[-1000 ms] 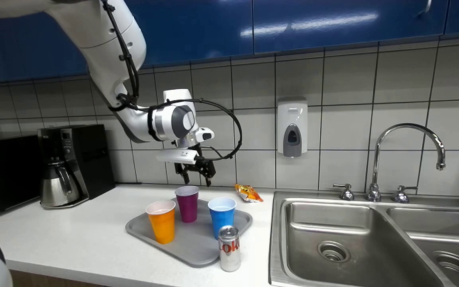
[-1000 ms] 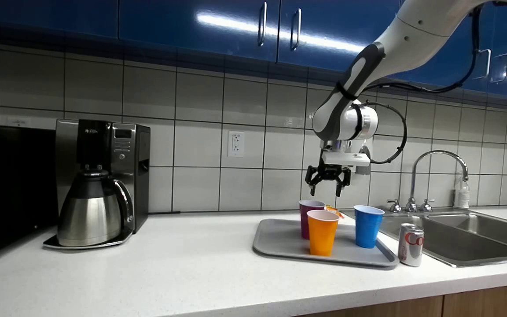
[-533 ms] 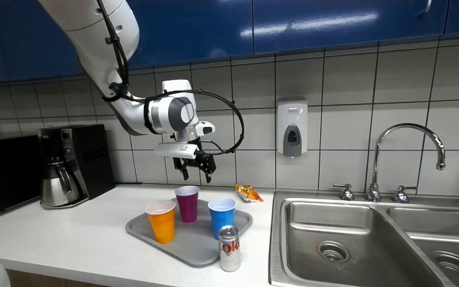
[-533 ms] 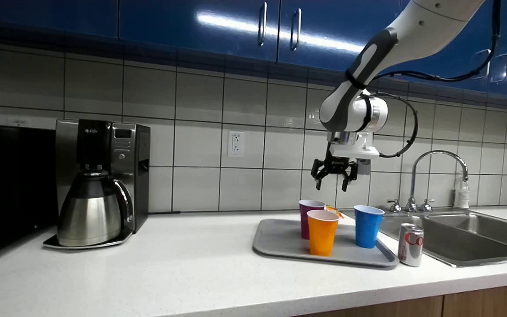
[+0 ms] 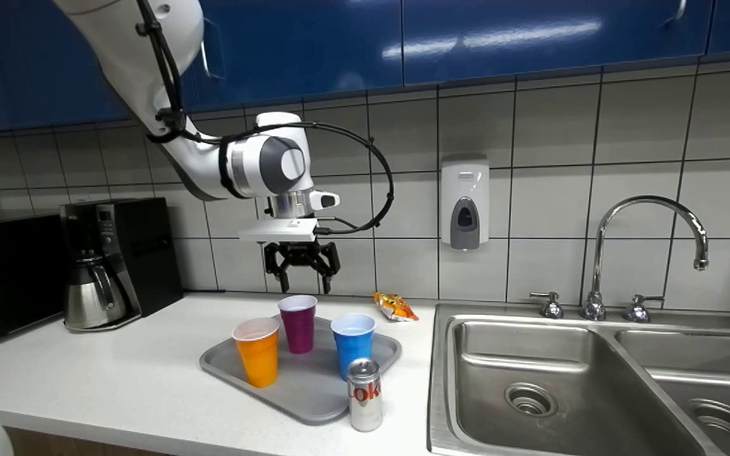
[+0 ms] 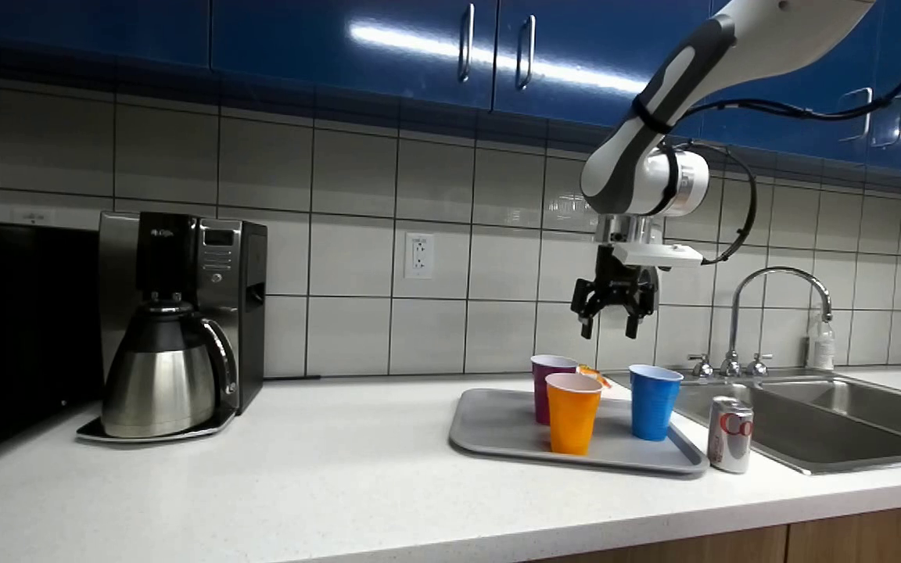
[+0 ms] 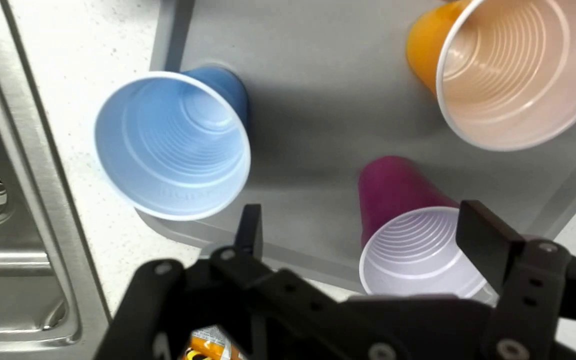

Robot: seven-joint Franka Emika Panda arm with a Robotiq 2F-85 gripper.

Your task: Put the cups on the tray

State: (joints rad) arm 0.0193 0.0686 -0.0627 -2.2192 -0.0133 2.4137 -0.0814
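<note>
A steel sink (image 5: 571,383), coffee maker (image 6: 220,293) and cabinets (image 6: 349,66) mark this as a kitchen.

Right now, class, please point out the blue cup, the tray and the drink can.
Blue cup (image 7: 175,145): wrist view, on its inside wall.
Tray (image 6: 497,426): in an exterior view, on a bare part of its flat surface.
Drink can (image 5: 365,396): in an exterior view, on its lettered side.
</note>
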